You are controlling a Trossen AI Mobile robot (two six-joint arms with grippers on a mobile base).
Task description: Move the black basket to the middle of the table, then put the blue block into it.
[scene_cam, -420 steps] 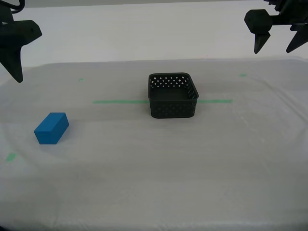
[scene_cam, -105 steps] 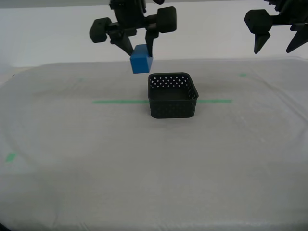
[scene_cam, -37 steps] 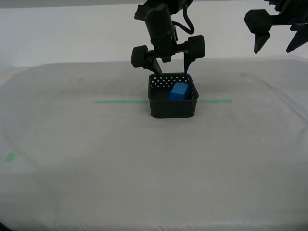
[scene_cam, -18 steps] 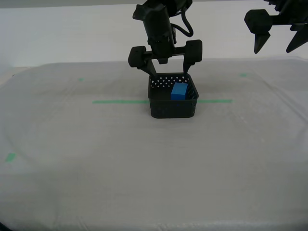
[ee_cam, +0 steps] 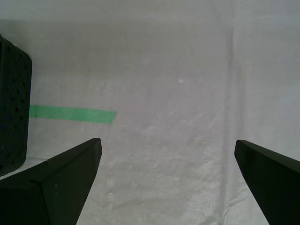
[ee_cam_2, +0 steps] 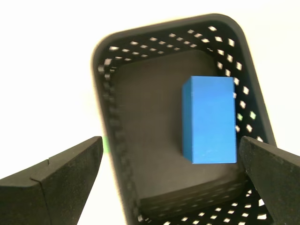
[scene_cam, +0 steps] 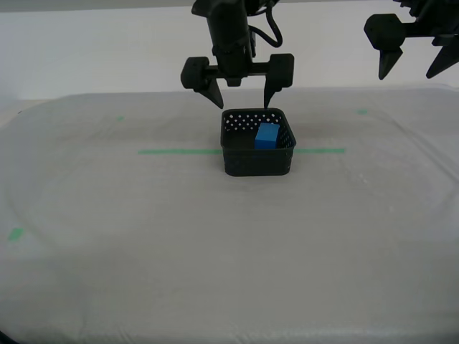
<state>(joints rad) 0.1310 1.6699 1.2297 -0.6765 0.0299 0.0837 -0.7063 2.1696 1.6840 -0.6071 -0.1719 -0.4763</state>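
**Block in the basket, jaws spread above it**

My second gripper (scene_cam: 240, 91) hangs just above the black basket (scene_cam: 258, 143), its jaws spread wide and holding nothing; one fingertip (scene_cam: 270, 97) sits over the basket's far rim, the other beyond the rim toward the exterior view's left. From its own camera, the blue block (ee_cam_2: 209, 119) lies flat on the basket floor (ee_cam_2: 150, 140), close to one long wall. In the exterior view the blue block (scene_cam: 267, 135) sits in the basket's right half.

My first gripper (scene_cam: 414, 51) is raised in the upper right of the exterior view, jaws parted and empty, well apart from the basket.

The basket stands near the centre of the table (scene_cam: 215, 244), which is covered in white cloth, and it interrupts a green tape line (scene_cam: 179, 151). Small green marks (scene_cam: 16, 233) show at the lower left and near the far edge. Behind the table is a plain pale wall (scene_cam: 107, 50).

Half a second ago the second gripper sat lower, its tips at the rim; it has since risen slightly. Block and basket have not moved.
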